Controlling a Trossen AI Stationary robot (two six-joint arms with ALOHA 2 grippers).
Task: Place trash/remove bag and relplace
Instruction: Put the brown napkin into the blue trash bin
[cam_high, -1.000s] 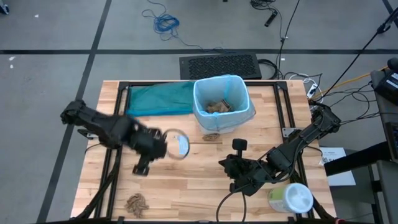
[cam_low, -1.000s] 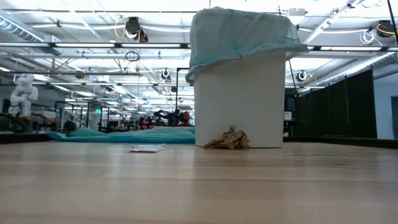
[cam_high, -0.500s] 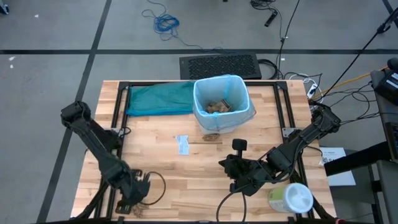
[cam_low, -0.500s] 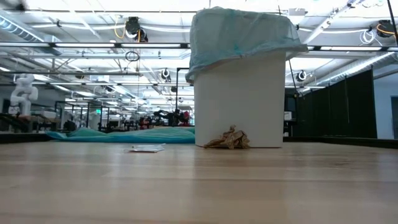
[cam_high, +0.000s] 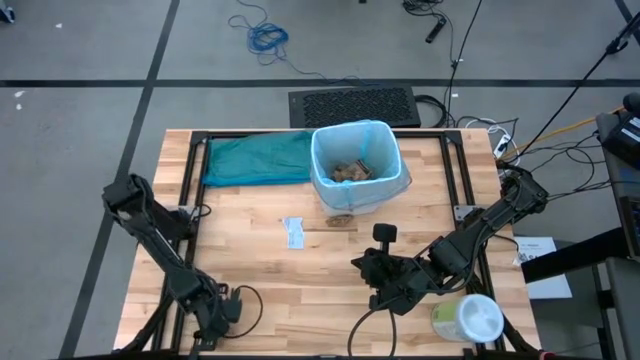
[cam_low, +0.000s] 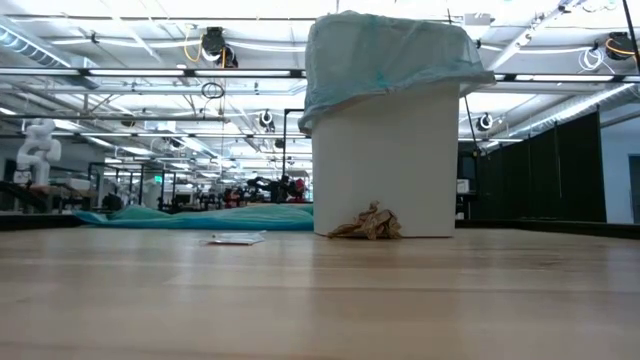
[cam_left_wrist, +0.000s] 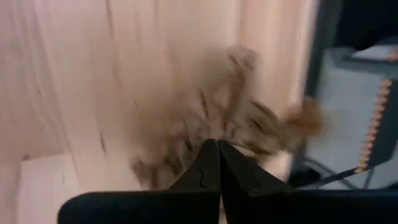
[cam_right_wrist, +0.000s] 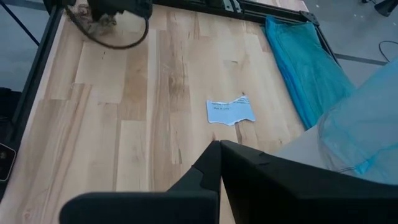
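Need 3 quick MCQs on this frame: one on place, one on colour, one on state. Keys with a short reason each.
1. Where does the brown paper wad nearest the white bin lie?
A. inside the bin
B. on the table at the bin's base
C. on the teal bag

2. What colour is the liner over the bin's rim?
A. light blue
B. black
C. yellow

3. How do the left gripper's fingers stand?
A. wide open
B. shut, tips together
C. out of view

Key: 1 B, the low view shows it on the wood against the bin's foot. 2 A, the liner draped over the rim is pale blue. 3 B, the left wrist view shows the fingers meeting, with another wad just beyond.
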